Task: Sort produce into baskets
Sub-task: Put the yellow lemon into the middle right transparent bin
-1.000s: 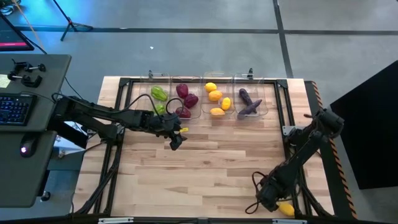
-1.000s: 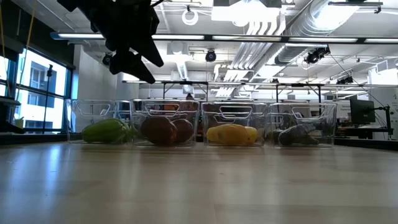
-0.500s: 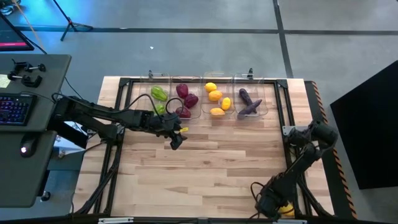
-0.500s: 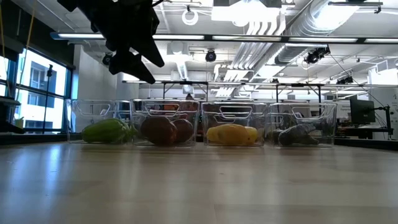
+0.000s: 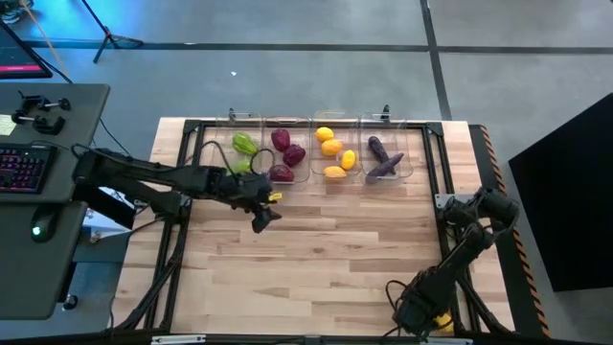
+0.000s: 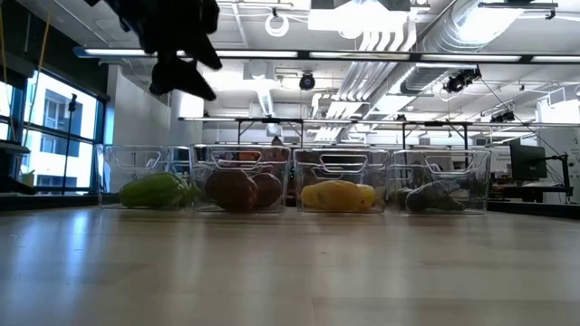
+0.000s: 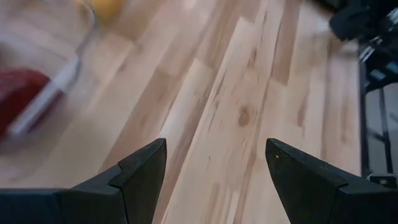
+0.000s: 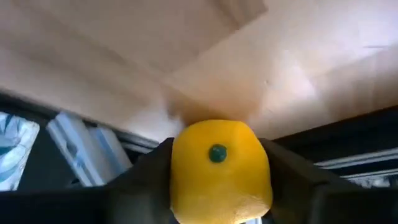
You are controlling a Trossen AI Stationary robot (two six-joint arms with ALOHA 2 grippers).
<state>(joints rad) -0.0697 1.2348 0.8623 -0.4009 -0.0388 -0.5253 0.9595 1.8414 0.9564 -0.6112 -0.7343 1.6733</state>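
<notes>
Four clear baskets stand in a row at the table's far side. They hold green peppers [image 5: 244, 149], dark red pieces [image 5: 284, 153], yellow and orange pieces [image 5: 333, 153] and purple eggplants [image 5: 383, 158]. My right gripper [image 5: 428, 319] is at the table's near right corner, shut on a yellow citrus-like fruit [image 8: 221, 168]. My left gripper [image 5: 261, 217] hangs open above the bare wood in front of the red basket, with nothing between its fingers [image 7: 143, 174]. My right gripper pinches the yellow fruit between its two fingers [image 8: 140, 183], one on each of the fruit's opposite sides [image 8: 180, 177]. The fruit's end with the small green dot [image 8: 217, 153] faces back toward the wrist. Whether it is lifted off the wood I cannot tell.
A black metal frame [image 5: 192, 129] runs around the table's edges, close to the right gripper at the near right corner [image 8: 348, 134]. Bare wood [image 5: 335, 249] lies between the baskets and the near edge. A desk with a keyboard [image 5: 19, 168] stands left of the table.
My right gripper has gone a little toward the near edge, onto the yellow fruit, and its elbow has swung out. My left gripper has risen and shifted toward the table's left, staying open.
</notes>
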